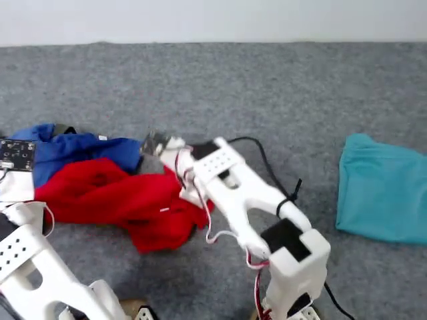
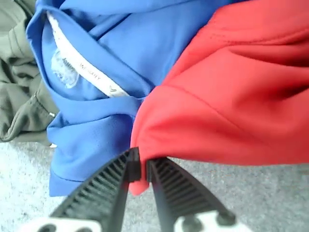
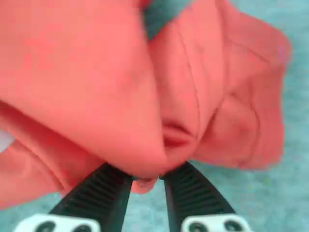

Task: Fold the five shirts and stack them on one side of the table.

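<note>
red shirt [image 1: 113, 190] lies crumpled on the grey table [image 1: 267, 87], left of centre. its upper edge overlaps a blue shirt [image 1: 80, 150] bunched just behind it. an olive shirt [image 2: 19, 96] lies against the blue one, on the side away from the red, and its outline is hard to make out. a teal shirt [image 1: 380, 190], folded flat, lies well apart at the table's right side, cut off by the frame edge.

left gripper [image 2: 140, 166] is clamped on a corner of the red shirt's hem, just beside the blue shirt. a circuit board [image 1: 17, 155] on that arm's wrist sits over the shirts' left end. right gripper [image 3: 145, 180] is pinched on a fold of the red shirt, and the cloth bulges over the jaws and hides their tips. the right arm [image 1: 247, 200] crosses the table's centre and covers part of the red shirt's right edge. a black cable [image 1: 267, 167] loops beside it.
</note>
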You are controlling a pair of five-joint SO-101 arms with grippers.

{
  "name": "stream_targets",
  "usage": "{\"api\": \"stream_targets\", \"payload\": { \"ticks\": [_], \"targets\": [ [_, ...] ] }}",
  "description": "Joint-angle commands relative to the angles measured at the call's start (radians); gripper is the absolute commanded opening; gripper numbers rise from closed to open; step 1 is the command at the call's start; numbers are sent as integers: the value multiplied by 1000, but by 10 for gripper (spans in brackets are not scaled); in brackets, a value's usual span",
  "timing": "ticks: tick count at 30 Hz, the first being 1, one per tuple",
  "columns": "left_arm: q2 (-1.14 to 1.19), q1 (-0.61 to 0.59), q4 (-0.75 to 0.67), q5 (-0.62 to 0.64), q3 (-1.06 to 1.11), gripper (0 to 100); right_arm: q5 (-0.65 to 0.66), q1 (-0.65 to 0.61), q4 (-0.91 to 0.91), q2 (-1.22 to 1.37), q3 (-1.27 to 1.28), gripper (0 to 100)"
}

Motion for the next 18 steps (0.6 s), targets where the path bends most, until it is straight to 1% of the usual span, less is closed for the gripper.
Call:
{"api": "stream_targets", "payload": {
  "ticks": [1, 7, 13, 16, 18],
  "targets": [
    [-11, -23, -12, 0, -16, 13, 9, 21, 182, 24, -227, 98],
    [-11, -18, -12, 0, -16, 13, 9, -33, 446, 51, -391, 108],
    [-11, -17, -12, 0, -16, 13, 8, -45, 644, 48, -427, 108],
    [-11, -17, -12, 0, -16, 13, -29, -56, 653, 48, -407, 113],
    [-11, -17, -12, 0, -16, 13, -71, -68, 653, 56, -404, 158]
  ]
}}
